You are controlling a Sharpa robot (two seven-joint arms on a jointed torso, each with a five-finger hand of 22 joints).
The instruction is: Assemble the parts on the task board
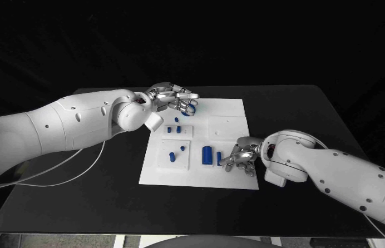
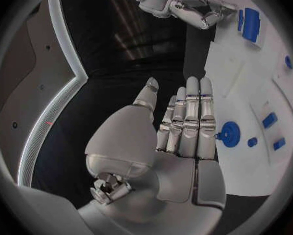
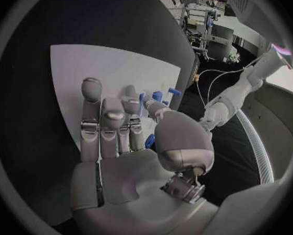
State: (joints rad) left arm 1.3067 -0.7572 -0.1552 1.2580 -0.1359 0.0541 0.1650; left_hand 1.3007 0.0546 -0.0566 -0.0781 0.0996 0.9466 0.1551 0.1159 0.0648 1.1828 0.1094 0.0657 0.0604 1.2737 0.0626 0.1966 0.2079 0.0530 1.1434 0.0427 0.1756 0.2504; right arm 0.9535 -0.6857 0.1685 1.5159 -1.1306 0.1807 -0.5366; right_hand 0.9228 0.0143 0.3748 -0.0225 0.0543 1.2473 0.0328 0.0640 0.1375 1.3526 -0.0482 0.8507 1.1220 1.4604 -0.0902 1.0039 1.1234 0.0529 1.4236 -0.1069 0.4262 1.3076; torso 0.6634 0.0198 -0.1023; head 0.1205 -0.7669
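Nearest me, my right hand point(image 1: 242, 158) hovers with fingers apart, holding nothing, over the task board's point(image 1: 228, 127) near edge. My left hand point(image 1: 172, 99) is flat and empty beside a round blue part point(image 2: 230, 134).

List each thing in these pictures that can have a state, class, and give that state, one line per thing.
Left robot hand: fingers stretched out together, holding nothing, above the board's far left corner.
Right robot hand: fingers curled, over the board's near right part; whether it grips a part cannot be told.
Round blue part: lying on the board.
Blue block: lying flat on the board.
Task board: flat on the table.
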